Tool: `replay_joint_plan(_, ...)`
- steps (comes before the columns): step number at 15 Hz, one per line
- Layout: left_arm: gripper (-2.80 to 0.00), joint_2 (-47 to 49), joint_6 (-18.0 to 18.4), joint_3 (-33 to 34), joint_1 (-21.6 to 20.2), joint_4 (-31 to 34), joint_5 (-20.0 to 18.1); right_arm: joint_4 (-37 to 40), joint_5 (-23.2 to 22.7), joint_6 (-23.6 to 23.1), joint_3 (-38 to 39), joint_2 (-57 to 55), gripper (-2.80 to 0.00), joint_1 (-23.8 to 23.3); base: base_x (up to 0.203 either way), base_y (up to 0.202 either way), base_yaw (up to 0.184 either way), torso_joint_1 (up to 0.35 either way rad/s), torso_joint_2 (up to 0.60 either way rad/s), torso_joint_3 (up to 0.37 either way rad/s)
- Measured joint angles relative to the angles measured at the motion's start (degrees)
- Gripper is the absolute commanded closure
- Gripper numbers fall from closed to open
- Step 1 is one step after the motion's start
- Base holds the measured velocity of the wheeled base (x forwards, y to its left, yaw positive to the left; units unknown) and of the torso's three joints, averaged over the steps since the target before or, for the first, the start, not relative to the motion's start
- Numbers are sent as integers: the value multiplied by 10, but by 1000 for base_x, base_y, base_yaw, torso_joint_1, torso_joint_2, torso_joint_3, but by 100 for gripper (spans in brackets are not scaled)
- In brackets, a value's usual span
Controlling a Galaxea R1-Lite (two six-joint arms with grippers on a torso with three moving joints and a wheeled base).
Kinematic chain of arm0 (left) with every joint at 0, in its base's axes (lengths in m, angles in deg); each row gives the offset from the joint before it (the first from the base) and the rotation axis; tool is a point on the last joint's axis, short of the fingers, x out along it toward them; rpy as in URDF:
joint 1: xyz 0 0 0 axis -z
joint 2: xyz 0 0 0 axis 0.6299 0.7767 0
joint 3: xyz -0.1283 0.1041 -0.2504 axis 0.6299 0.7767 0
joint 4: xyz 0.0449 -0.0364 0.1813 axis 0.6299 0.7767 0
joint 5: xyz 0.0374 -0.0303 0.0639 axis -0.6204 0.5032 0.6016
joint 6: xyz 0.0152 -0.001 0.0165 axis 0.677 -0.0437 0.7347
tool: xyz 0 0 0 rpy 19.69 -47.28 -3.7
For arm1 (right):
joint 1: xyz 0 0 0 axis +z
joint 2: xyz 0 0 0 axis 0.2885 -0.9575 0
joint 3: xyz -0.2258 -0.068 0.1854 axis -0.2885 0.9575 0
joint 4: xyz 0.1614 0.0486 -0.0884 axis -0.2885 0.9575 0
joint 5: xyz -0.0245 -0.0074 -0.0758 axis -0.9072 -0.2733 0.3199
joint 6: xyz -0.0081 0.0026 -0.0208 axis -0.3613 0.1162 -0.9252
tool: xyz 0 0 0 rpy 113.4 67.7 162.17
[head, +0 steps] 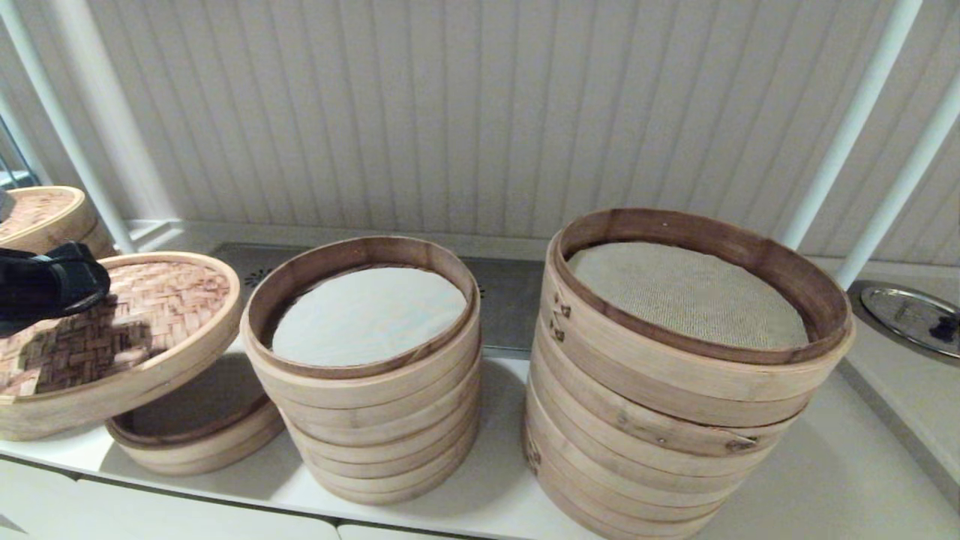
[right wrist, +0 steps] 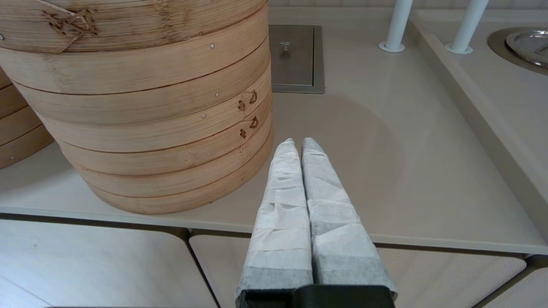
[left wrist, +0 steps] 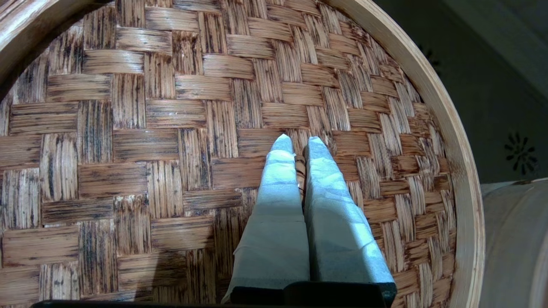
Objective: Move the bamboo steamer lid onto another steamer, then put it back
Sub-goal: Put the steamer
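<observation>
The bamboo steamer lid (head: 127, 337), with its brown basket-weave top and pale rim band, hangs tilted at the front left, its right edge higher. My left gripper (left wrist: 299, 145) is shut on the lid's small loop knob (left wrist: 300, 167), which shows between the padded fingers. Just below the lid sits the shallow single steamer ring (head: 202, 431); its dark inner rim peeks out, and the lid's shadow covers its base. The lid's underside is hidden. My right gripper (right wrist: 298, 143) is shut on nothing, low by the counter's front edge beside the widest stack.
A tall stack with a white liner (head: 367, 315) stands in the middle. The widest stack, with a grey mesh liner (head: 690, 300), is on the right. A paler lid (head: 45, 210) is at the far left back. White poles (head: 847, 135) and a metal dish (head: 907, 315) are at the right.
</observation>
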Motion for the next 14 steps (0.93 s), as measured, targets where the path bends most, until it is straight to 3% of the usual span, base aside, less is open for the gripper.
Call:
replay_joint_plan(3, 0, 27, 5, 11, 12, -9, -19, 0, 0, 0, 0, 0, 0, 0, 0, 0, 0, 0, 0, 0)
replay_joint_plan(7, 0, 70, 35, 16, 47, -40, -12, 0, 0, 0, 0, 0, 0, 0, 0, 0, 0, 0, 0, 0)
replay_joint_plan(14, 0, 115, 48, 34, 59, -98, -10, 0, 0, 0, 0, 0, 0, 0, 0, 0, 0, 0, 0, 0)
